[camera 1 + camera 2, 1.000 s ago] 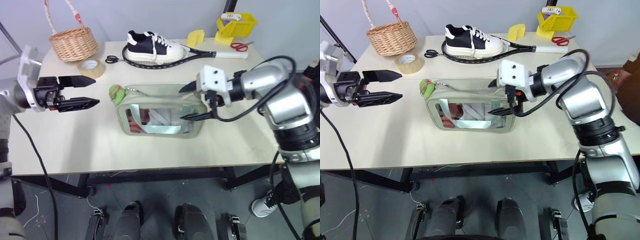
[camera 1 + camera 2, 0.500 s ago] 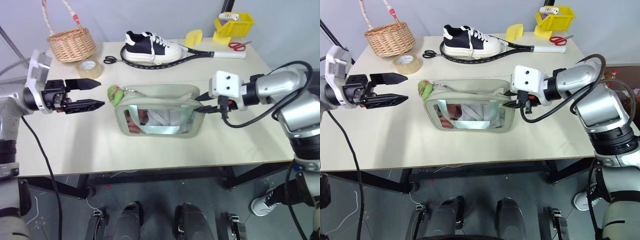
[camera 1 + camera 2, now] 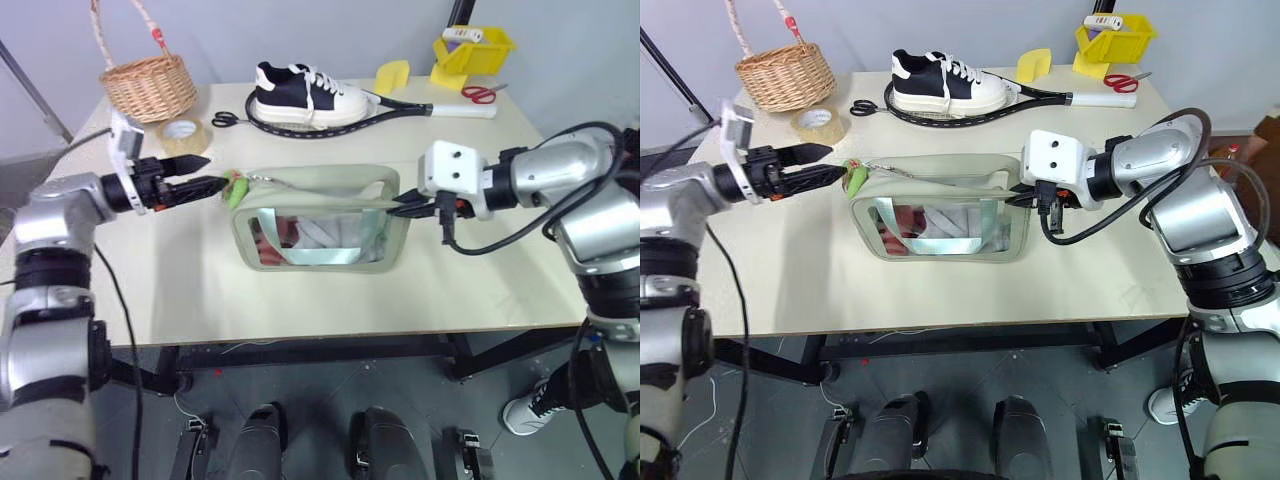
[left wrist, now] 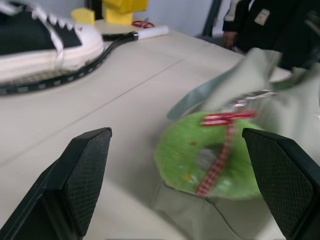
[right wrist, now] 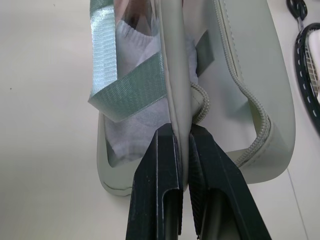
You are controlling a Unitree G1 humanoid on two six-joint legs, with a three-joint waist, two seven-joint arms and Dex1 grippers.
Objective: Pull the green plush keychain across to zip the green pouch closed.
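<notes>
From the head cameras, you see the green plush keychain [image 3: 232, 187] at the left end of the green pouch [image 3: 320, 222], directly ahead of your left end effector [image 3: 196, 174], whose fingers stand spread. The pouch's long axis runs across the surface toward the right end effector [image 3: 407, 207].

In the left wrist view, the keychain sits between the spread fingertips.

In the right wrist view, the right fingers pinch the pouch's end wall.

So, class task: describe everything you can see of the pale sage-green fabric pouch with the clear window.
The pale sage-green fabric pouch is boxy and stands upright mid-table, its clear plastic window crossed by green straps, with light cloth inside. Its top zip gapes open. The right gripper is shut on the pouch's end edge. The bright-green plush keychain hangs at the opposite end, between the open left gripper's fingers.
</notes>
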